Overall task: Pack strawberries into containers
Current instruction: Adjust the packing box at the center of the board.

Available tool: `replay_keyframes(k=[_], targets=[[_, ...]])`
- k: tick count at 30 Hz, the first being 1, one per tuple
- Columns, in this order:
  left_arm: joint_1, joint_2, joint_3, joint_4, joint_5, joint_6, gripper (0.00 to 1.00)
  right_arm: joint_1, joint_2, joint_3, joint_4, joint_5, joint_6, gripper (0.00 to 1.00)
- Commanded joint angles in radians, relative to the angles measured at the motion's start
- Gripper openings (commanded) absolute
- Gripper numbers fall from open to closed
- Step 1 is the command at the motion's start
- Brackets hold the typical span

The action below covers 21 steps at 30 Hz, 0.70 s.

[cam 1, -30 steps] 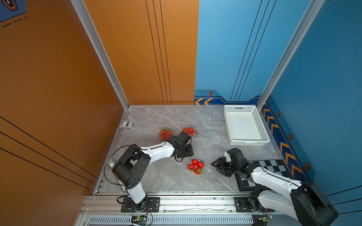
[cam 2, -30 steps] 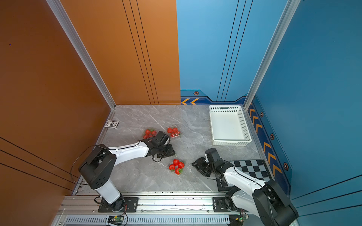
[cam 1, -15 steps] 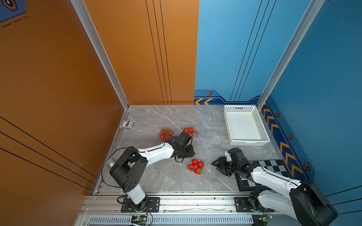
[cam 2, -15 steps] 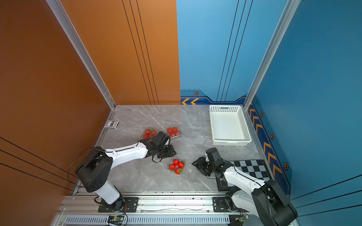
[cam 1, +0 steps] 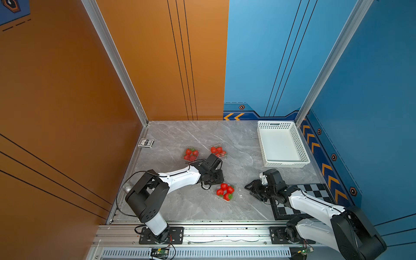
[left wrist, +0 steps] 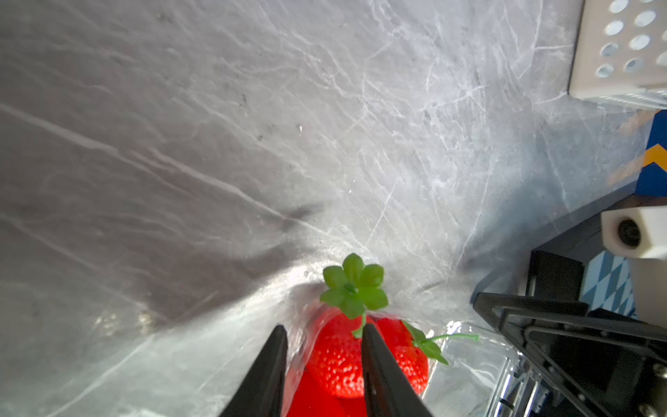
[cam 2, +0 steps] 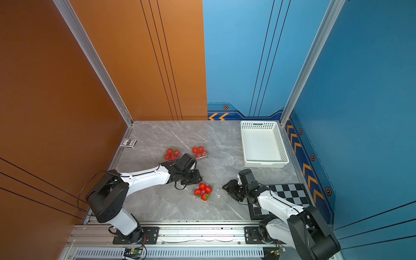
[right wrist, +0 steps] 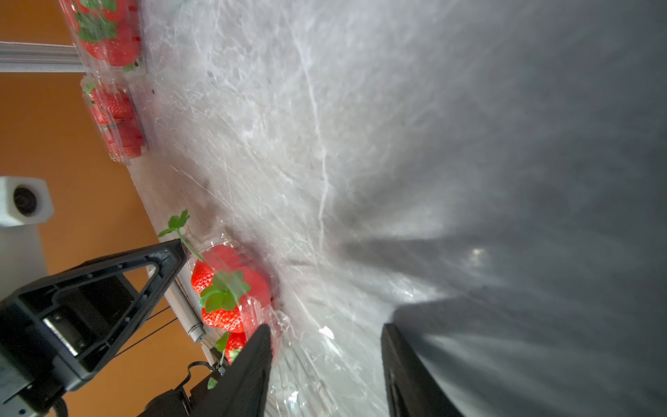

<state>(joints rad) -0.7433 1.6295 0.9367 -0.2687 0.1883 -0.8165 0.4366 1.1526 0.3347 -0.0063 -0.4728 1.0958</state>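
Three clear containers each hold strawberries. The two far ones [cam 1: 191, 154] [cam 1: 218, 152] lie behind my left arm. The near container [cam 1: 225, 191] lies between my grippers, its strawberries [cam 2: 203, 191] piled inside. My left gripper [cam 1: 217, 179] hangs at its far rim. In the left wrist view the left gripper [left wrist: 324, 326] is open, with a strawberry [left wrist: 335, 357] showing between the partly parted jaws behind clear plastic. My right gripper [cam 1: 249, 191] is open to the right of that container. In the right wrist view the right gripper [right wrist: 325, 326] straddles the container's clear lid flap [right wrist: 306, 361].
A white perforated basket [cam 1: 283, 162] stands at the back right. A small card box [cam 1: 146, 143] lies by the left wall. A black-and-white checkered mat [cam 1: 315, 191] lies under my right arm. The metal rail [cam 1: 213, 234] runs along the front edge.
My left gripper has moved only slightly toward the front, staying at the near container's far rim. The right gripper and all containers have stayed put.
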Motion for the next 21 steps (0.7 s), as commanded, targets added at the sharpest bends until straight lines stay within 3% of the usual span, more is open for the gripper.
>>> replay_keyframes(k=[1, 8, 14, 21], targets=[[-0.009, -0.076, -0.016, -0.045, -0.007, 0.000, 0.37, -0.009, 0.012, 0.018, -0.004, -0.018, -0.029, 0.52], [0.033, -0.098, 0.007, -0.089, -0.064, 0.015, 0.40, -0.010, 0.013, 0.015, 0.003, -0.022, -0.028, 0.52], [0.091, 0.069, 0.133, -0.125, -0.061, 0.061, 0.38, -0.009, 0.022, 0.015, 0.020, -0.031, -0.021, 0.52], [0.097, 0.225, 0.243, -0.132, -0.038, 0.101, 0.37, -0.004, 0.009, 0.007, 0.027, -0.035, -0.012, 0.52]])
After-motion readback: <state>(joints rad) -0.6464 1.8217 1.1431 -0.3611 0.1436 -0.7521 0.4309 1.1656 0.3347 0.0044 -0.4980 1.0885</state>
